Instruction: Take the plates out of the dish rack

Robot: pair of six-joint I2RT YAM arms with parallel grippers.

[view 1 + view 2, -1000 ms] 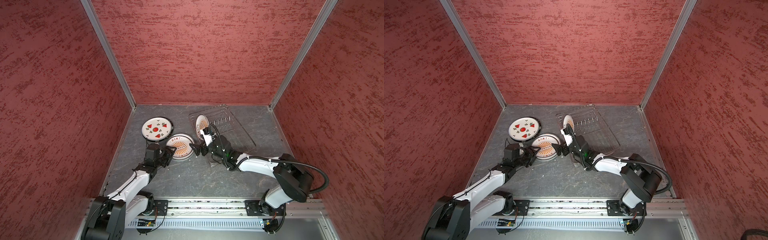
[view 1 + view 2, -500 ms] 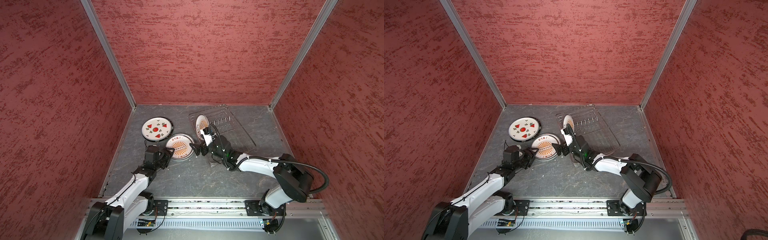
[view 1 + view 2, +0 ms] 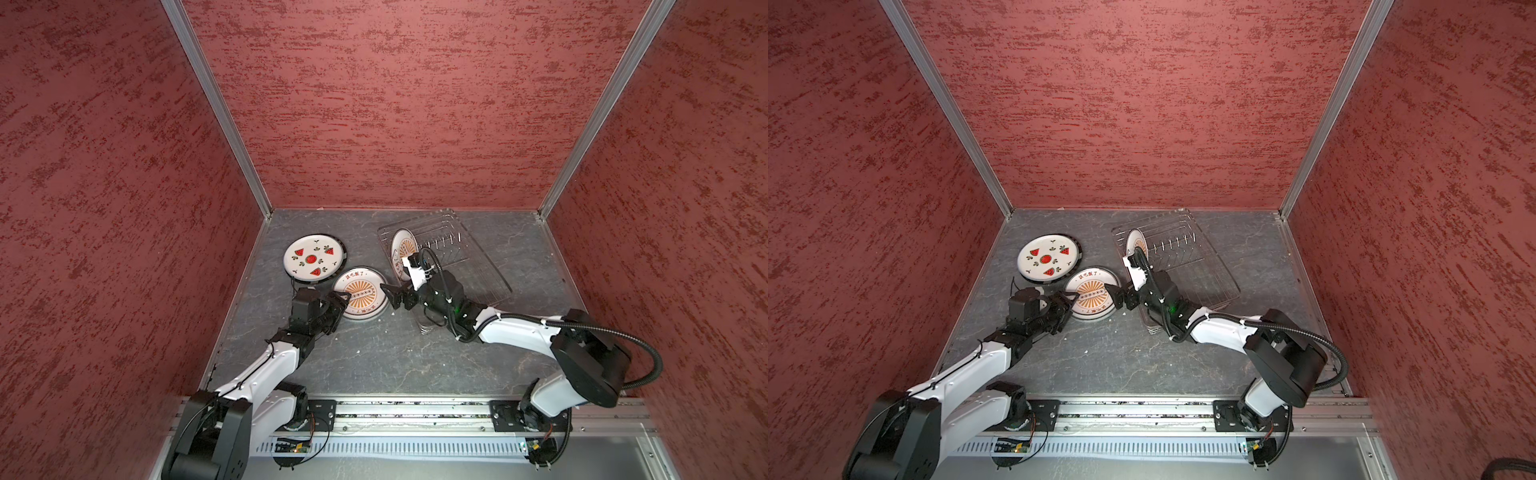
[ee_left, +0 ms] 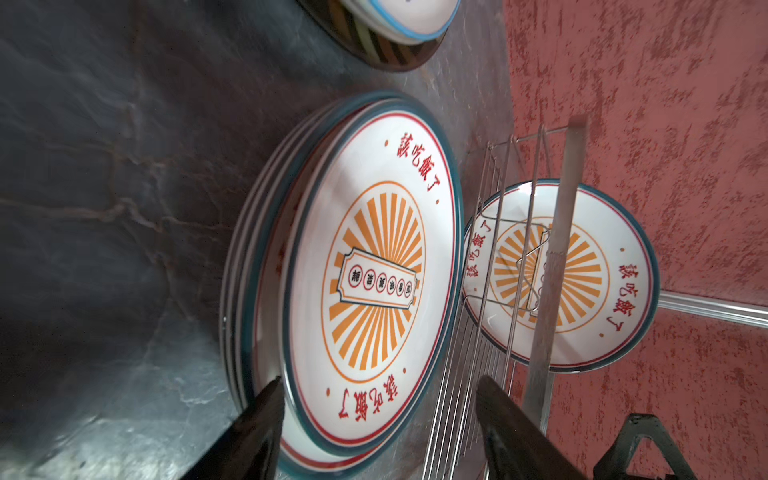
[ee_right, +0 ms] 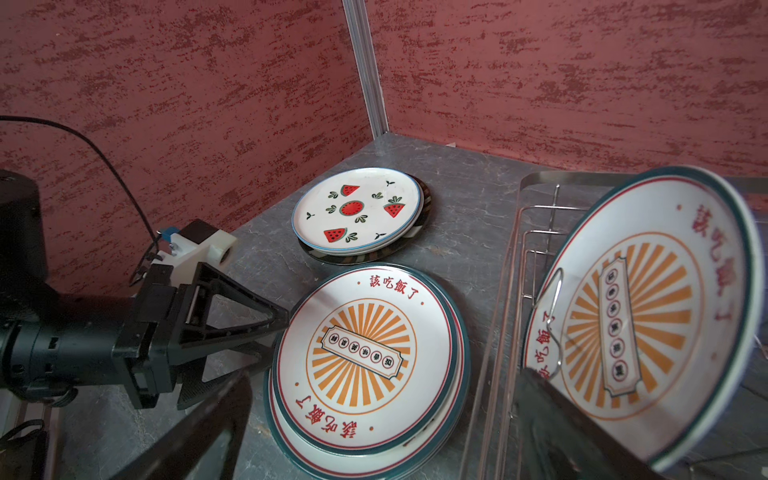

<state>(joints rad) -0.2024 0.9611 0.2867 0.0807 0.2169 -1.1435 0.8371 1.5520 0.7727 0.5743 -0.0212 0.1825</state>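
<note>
Locate the rack [image 3: 482,266] at the rear of the tabletop [image 3: 395,357], right of centre. One upright plate [image 3: 403,249], with a sunburst print, stands on edge at the rack's left end.

Left of the rack, a sunburst stack [image 3: 360,293] lies flat on the tabletop, just beside the rack's edge. Behind it, a watermelon plate [image 3: 314,259] lies on a striped plate [image 4: 386,54].

Your left gripper [image 3: 338,304] sits at the stack's near-left rim, jaws apart, holding nothing. In the left wrist view its fingers [image 4: 262,419] flank that rim. You cannot tell whether a fingertip touches it.

Your right gripper [image 3: 389,296] hovers high between the stack and the rack, jaws spread wide and empty, facing the left gripper.
</note>
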